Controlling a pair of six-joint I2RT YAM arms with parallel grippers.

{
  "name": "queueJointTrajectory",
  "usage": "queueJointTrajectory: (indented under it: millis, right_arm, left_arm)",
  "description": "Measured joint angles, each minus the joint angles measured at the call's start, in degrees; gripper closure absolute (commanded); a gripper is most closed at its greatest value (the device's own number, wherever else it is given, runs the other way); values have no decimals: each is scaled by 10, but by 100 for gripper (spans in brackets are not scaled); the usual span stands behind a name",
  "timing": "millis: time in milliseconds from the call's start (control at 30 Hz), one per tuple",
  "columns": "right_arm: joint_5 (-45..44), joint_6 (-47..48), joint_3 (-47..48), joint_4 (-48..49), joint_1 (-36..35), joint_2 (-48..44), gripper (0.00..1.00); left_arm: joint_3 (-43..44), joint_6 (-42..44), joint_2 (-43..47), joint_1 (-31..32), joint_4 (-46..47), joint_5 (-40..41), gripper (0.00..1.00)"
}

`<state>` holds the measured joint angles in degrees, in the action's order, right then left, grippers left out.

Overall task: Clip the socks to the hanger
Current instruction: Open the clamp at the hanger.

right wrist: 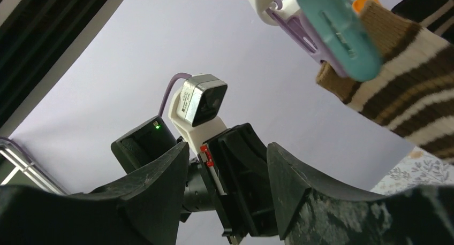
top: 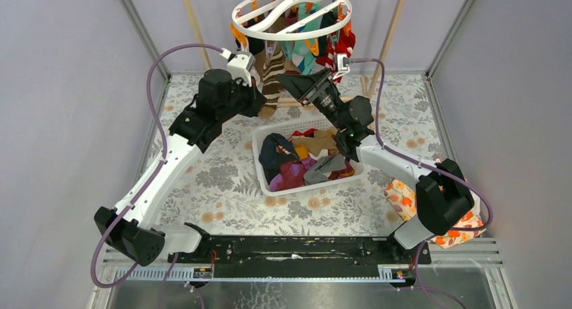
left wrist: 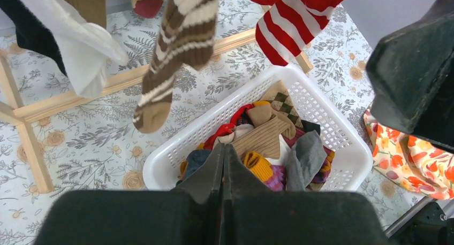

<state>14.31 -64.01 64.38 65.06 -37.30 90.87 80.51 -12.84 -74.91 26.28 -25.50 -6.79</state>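
The hanger (top: pixel 290 12), a white ring with orange and teal clips, hangs at the back with several socks clipped on it. A brown-and-cream striped sock (left wrist: pixel 176 47) dangles between a white sock (left wrist: pixel 80 52) and a red-and-white striped sock (left wrist: pixel 294 20). A teal clip (right wrist: pixel 337 31) holds the striped sock (right wrist: pixel 407 90) by its cuff. My left gripper (left wrist: pixel 224 148) is shut and empty, high above the basket. My right gripper (right wrist: pixel 227 148) is open and empty, just below that clip, facing the left arm's wrist camera (right wrist: pixel 203 100). More socks (top: pixel 303 160) lie piled in the basket.
The white slotted basket (left wrist: pixel 342 143) sits mid-table under both grippers. The light wooden rack frame (left wrist: pixel 69 98) stands behind it and carries the hanger. An orange floral cloth (top: pixel 411 201) lies by the right arm's base. Grey walls close in on both sides.
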Motion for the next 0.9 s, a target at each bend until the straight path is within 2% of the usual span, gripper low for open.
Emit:
queueJointTrajectory:
  millis: [200,367,633,900]
  right_arm:
    - [-14,26,-65,-3,19,-52,37]
    - [-19,84,-80,-54,43,-77,36]
    - [-27,225,-23,-126,50,-78,34]
    - [-44,351,7,-95,35,-54,38]
  left_arm:
    - [-10,15,17,0,0,8,100]
    - [-9,21,10,0,-2,7,100]
    - [-5,23,-5,0,-6,2,98]
    - [8,23,-5,0,-17,-3,98]
